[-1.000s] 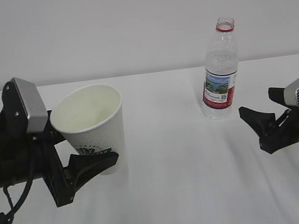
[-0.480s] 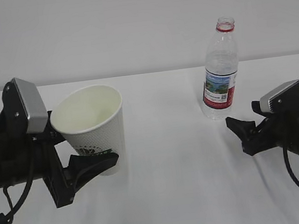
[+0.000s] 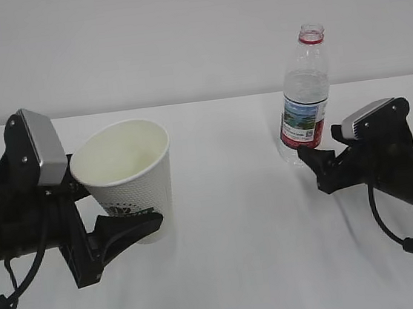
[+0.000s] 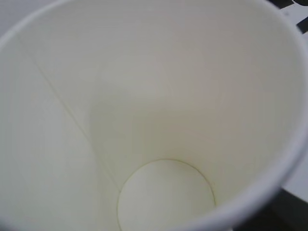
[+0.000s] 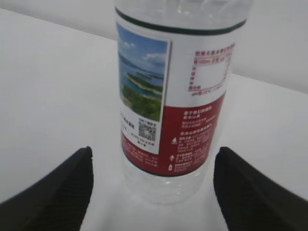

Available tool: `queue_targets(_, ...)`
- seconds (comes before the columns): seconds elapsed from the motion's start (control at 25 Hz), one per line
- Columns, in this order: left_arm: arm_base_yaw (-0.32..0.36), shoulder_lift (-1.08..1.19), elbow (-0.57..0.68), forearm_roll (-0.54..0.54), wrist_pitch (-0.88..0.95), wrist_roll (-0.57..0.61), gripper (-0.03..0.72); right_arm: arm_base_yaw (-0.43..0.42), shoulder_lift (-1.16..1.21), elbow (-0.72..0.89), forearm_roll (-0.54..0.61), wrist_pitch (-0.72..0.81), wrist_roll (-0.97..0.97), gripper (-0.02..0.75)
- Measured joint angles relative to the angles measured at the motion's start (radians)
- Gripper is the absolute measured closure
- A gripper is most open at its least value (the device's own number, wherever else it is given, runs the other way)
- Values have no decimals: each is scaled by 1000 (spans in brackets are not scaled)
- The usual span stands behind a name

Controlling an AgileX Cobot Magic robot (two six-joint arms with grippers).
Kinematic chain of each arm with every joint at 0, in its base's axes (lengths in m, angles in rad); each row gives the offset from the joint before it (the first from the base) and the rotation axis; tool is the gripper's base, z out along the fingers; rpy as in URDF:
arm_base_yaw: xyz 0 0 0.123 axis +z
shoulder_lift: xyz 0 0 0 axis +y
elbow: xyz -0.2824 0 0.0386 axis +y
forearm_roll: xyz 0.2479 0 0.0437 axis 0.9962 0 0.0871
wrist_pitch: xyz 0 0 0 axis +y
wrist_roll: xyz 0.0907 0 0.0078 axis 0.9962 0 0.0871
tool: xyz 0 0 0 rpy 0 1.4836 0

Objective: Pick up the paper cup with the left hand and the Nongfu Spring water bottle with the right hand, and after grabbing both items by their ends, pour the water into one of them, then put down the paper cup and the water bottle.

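Observation:
The white paper cup (image 3: 130, 170) leans slightly on the left, and my left gripper (image 3: 136, 224) is shut on its lower part. One black finger (image 3: 125, 229) crosses the front below the green logo; the other is hidden behind the cup. The left wrist view looks straight into the cup (image 4: 159, 96), whose cream inside is bare. The Nongfu Spring water bottle (image 3: 307, 106) stands upright and capless on the right. My right gripper (image 3: 308, 159) is open, just in front of its base. In the right wrist view the bottle (image 5: 173, 96) stands beyond my right gripper (image 5: 153, 155), with a black fingertip on each side. I can make out no water.
A white cloth-covered table (image 3: 242, 270) runs back to a plain pale wall (image 3: 178, 38). A black cable (image 3: 406, 240) loops under the right arm. Nothing else stands on the table.
The right arm has moved left and forward, bringing its open gripper up to the bottle's base. The left arm and the cup have not moved.

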Motion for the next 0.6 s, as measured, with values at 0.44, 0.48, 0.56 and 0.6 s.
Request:
queue_targets(0.44, 0, 0, 0, 2, 14, 0, 115, 0, 100, -120, 8, -2, 15, 149)
queue_targets(0.48, 0, 0, 0, 2, 13, 0, 115, 0, 103, -131, 8, -2, 15, 149)
queue_targets(0.56, 0, 0, 0, 2, 13, 0, 115, 0, 109, -149, 8, -2, 17, 149)
queue_targets(0.6, 0, 0, 0, 2, 13, 0, 115, 0, 110, -159, 8, -2, 17, 149)
